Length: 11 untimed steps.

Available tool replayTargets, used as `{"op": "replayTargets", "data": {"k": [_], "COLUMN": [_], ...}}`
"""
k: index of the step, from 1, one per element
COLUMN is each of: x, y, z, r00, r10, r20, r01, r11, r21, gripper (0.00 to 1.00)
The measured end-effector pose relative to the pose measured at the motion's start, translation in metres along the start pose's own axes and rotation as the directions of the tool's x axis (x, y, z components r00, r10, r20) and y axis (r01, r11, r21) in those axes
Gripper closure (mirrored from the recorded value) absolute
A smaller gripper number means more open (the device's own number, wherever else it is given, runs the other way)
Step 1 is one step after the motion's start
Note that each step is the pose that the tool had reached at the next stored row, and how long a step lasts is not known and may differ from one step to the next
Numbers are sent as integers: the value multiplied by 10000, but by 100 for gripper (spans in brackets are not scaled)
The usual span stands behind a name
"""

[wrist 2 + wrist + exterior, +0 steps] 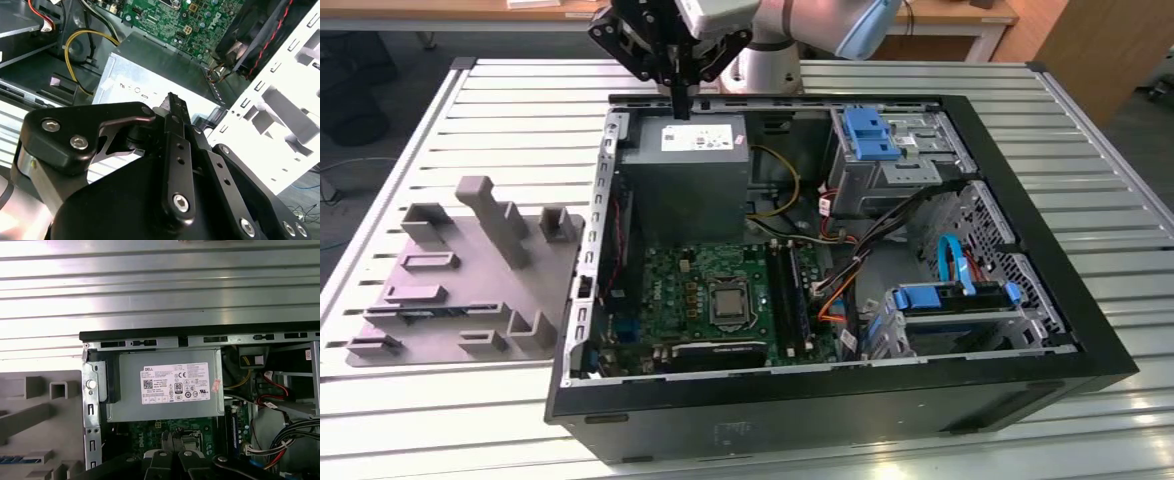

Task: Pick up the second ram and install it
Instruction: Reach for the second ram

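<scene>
Hovering over power supply (683,185), tool (680,108) pinched narrow, seemingly empty. Second ram (416,312) likely in grey tray (460,288), well toward exterior view's left, lying crosswise.

I hold the arm's end effector (680,110) over the power-supply end of the open computer case (1087,345), its fingers drawn together into one narrow tip just above the grey power supply (680,185). Beyond the supply, inside the case, lies the green motherboard (670,285). On the slatted metal worktop (494,110), at the exterior view's left and just beside the case, stands a grey plastic tray (460,300) with upright posts.
</scene>
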<state>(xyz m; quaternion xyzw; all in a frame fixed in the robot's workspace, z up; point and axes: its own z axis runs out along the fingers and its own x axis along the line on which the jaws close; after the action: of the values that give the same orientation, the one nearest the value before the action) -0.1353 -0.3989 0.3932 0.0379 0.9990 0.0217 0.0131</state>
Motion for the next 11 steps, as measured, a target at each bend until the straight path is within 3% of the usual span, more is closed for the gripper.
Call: {"op": "replayTargets", "data": {"k": [11], "x": [220], "y": [-17], "z": [-5], "r00": [10000], "r10": [-1], "r20": [0], "r01": [1], "r11": [10000], "r21": [0], "gripper": [89]}}
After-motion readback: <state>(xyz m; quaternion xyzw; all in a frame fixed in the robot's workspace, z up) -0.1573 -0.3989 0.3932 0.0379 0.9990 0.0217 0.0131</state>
